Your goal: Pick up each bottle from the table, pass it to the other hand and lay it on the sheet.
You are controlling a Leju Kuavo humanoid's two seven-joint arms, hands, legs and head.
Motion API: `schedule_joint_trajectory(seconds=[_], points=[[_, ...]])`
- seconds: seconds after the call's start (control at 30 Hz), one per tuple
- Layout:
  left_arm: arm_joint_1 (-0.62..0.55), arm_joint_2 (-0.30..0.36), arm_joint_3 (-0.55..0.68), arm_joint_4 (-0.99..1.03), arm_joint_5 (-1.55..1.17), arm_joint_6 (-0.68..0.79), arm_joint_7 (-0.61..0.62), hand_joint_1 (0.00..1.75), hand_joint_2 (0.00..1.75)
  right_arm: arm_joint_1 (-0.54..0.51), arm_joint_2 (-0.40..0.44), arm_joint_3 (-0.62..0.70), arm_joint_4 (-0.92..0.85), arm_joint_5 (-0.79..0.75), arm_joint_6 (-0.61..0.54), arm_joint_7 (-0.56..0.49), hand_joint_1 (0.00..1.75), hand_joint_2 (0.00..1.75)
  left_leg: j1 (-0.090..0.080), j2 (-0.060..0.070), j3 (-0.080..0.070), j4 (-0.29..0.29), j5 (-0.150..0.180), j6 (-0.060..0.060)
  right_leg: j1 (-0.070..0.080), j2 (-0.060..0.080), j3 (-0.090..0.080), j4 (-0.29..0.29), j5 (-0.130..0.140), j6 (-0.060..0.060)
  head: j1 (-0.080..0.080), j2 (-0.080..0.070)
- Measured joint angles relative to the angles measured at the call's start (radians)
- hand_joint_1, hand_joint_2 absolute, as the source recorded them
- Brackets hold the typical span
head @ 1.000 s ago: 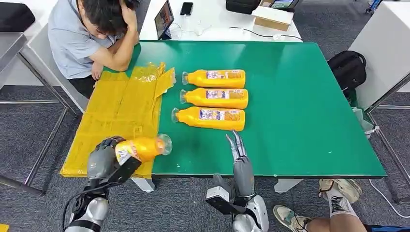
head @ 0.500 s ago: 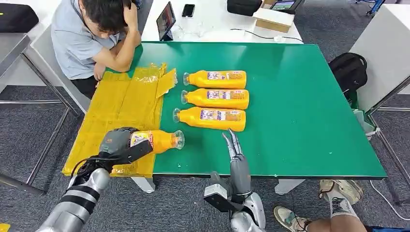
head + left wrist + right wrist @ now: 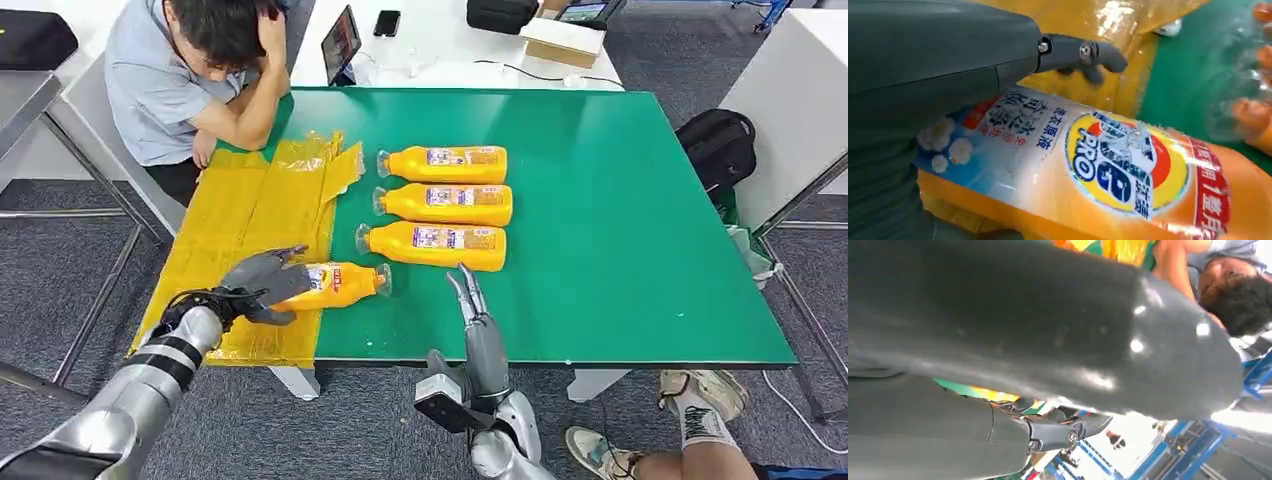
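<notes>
My left hand [image 3: 262, 282] is open around the base of an orange bottle [image 3: 340, 285] that lies on its side at the right edge of the yellow sheet [image 3: 240, 215], its clear cap end over the green table [image 3: 620, 220]. In the left wrist view the bottle's label [image 3: 1108, 160] lies against the palm, and one dark finger [image 3: 1083, 52] stretches past it over the sheet. My right hand [image 3: 470, 305] is open, fingers straight, over the table's front edge to the right of the bottle. Three more orange bottles [image 3: 445, 163] [image 3: 445, 204] [image 3: 435, 246] lie in a row on the table.
A person [image 3: 180, 80] sits at the table's far left corner with an elbow by the sheet's far end. A tablet [image 3: 340, 42] and a phone [image 3: 387, 22] lie on the white table behind. A black backpack [image 3: 718, 145] stands on the floor at right.
My left hand has carried the bottle forward and to the right, down onto the sheet's edge. My right hand has drifted slightly left and forward.
</notes>
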Motion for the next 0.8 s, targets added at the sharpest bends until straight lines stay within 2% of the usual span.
schedule_joint_trajectory(seconds=[0.23, 0.33, 0.47, 0.53, 0.67, 0.8], points=[[-0.008, 0.018, -0.002, 0.035, 0.086, 0.003, -0.103, 0.00, 1.75, -0.024, -0.012, 0.035, 0.031, -0.024, 0.000, 0.000, 0.00, 0.00, 0.000, 0.000, 0.000, 0.000, -0.001, 0.000, 0.000, 0.000, 0.000, 0.000, 0.000, 0.000, 0.000, 0.000], [0.040, 0.022, 0.011, -0.011, 0.206, 0.060, -0.188, 0.00, 1.75, -0.027, -0.019, 0.048, 0.039, -0.029, 0.000, 0.000, 0.00, 0.00, 0.000, 0.000, 0.000, 0.000, -0.001, 0.000, 0.000, 0.000, -0.002, 0.000, 0.000, 0.000, 0.000, 0.000], [0.129, 0.010, 0.046, -0.135, 0.302, 0.131, -0.190, 0.00, 1.75, -0.027, -0.023, 0.051, 0.044, -0.022, 0.000, 0.000, 0.00, 0.00, 0.000, 0.000, -0.004, 0.000, 0.000, 0.000, 0.000, 0.001, -0.006, 0.000, 0.000, 0.000, 0.000, 0.000], [0.167, -0.003, 0.066, -0.195, 0.361, 0.157, -0.183, 0.00, 1.75, -0.026, -0.023, 0.051, 0.045, -0.011, 0.000, 0.000, 0.00, 0.00, 0.000, 0.000, -0.005, 0.000, 0.000, 0.000, 0.000, 0.001, -0.006, 0.000, 0.000, 0.000, 0.000, 0.000], [0.233, -0.077, 0.154, -0.363, 0.585, 0.240, -0.186, 0.00, 1.75, -0.007, -0.022, 0.042, 0.045, 0.044, -0.001, 0.000, 0.00, 0.00, 0.000, -0.001, -0.007, 0.000, -0.001, 0.000, 0.000, 0.001, -0.007, -0.001, -0.001, 0.000, 0.000, 0.000], [0.287, -0.126, 0.202, -0.502, 0.707, 0.252, -0.209, 0.00, 1.75, 0.007, -0.019, 0.030, 0.044, 0.071, -0.001, 0.000, 0.00, 0.00, 0.000, 0.000, -0.008, 0.000, -0.002, 0.000, 0.000, 0.002, -0.008, -0.001, -0.001, 0.000, 0.000, 0.000]])
